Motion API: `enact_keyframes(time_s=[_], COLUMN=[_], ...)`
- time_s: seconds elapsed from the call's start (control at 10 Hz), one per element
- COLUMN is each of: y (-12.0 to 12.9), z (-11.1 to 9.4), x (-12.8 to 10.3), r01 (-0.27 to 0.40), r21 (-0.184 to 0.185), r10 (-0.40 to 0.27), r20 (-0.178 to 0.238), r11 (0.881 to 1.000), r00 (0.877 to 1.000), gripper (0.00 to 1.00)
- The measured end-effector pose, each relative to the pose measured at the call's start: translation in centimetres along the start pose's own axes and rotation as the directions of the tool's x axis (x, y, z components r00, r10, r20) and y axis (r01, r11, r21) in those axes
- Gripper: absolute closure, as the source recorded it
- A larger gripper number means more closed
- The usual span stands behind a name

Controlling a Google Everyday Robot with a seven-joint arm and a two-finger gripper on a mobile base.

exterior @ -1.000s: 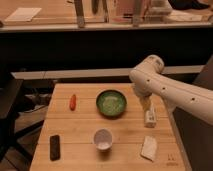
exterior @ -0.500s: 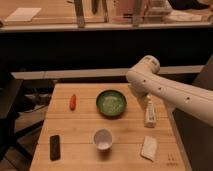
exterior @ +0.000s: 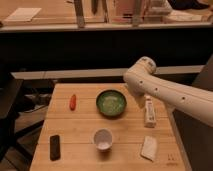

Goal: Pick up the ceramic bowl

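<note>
Since the wide, shallow ceramic bowl (exterior: 111,103) with speckled green inside and dark rim sits flat on the light wooden table (exterior: 80,130), in the middle of its far half, we judge the pick not yet begun: no contact, no lift. Left to do: bring the fingers over the rim, close, raise.

We note the white robot arm (exterior: 170,95) entering from the right edge and sloping up and left to a rounded joint above the bowl's right side. We read the gripper (exterior: 132,95) as the pale elongated piece hanging below that link, just beside the bowl on its right, apart from the rim. Its fingers stand wide and hold nothing.

A small white cup (exterior: 103,139) stands nearer the camera than the bowl.
</note>
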Motion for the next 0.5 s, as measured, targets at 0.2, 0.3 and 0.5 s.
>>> enact_keyframes(time_s=[0.2, 0.3, 0.5], y=[-0.6, -0.9, -1.2], z=[0.5, 0.9, 1.7], x=[-0.4, -0.6, -0.6], r01=[0.029, 0.048, 0.075], r21=[0.01, 0.019, 0.028], r10=[-0.029, -0.048, -0.075], r20=[-0.002, -0.005, -0.009], r11=[1.0, 0.999, 0.997], r00=[1.0, 0.999, 0.997], gripper=[0.2, 0.2, 0.2])
